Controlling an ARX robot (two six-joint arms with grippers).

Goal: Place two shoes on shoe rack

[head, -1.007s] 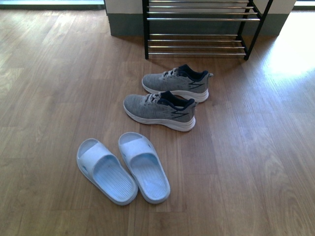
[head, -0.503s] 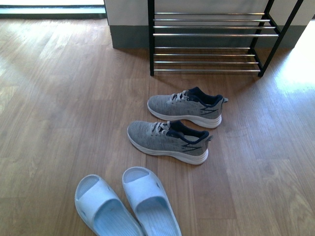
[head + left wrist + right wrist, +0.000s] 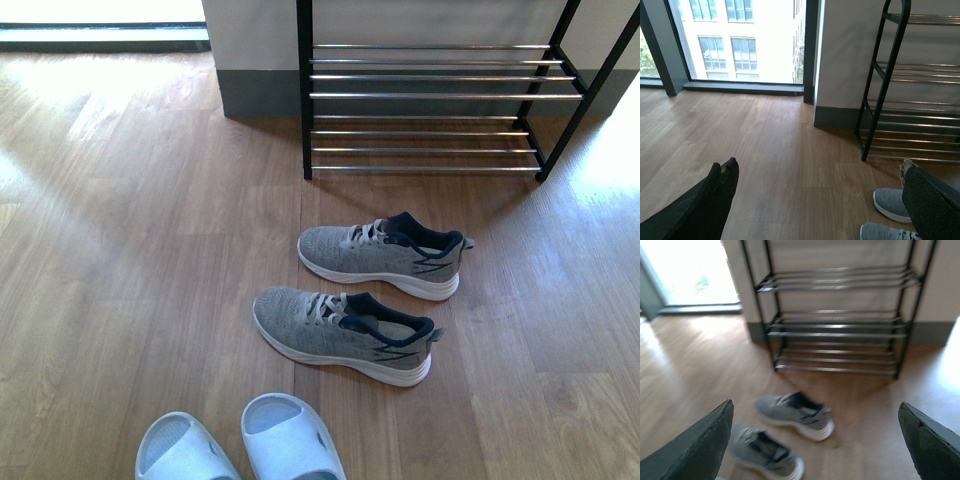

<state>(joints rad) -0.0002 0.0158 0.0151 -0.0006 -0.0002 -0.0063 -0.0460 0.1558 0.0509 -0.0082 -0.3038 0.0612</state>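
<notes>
Two grey knit sneakers lie on the wood floor, toes pointing left: the far sneaker (image 3: 385, 259) and the near sneaker (image 3: 345, 333). Both also show in the right wrist view, the far sneaker (image 3: 795, 415) and the near sneaker (image 3: 765, 452). The shoe rack (image 3: 440, 100) stands against the wall behind them, its chrome bars bare; it also appears as the shoe rack (image 3: 837, 320) and the shoe rack (image 3: 910, 100). A pair of pale slide sandals (image 3: 240, 450) sits at the bottom edge. My left gripper (image 3: 817, 190) is open above the floor, left of the sneakers. My right gripper (image 3: 815, 440) is open, back from them.
A grey skirting and white wall (image 3: 255, 90) run behind the rack. A floor-length window (image 3: 740, 40) lies to the left. Wood floor (image 3: 130, 250) stretches around the shoes.
The view has moved forward: rack and sneakers sit lower and larger in frame, and the sandals have slid mostly out at the bottom edge.
</notes>
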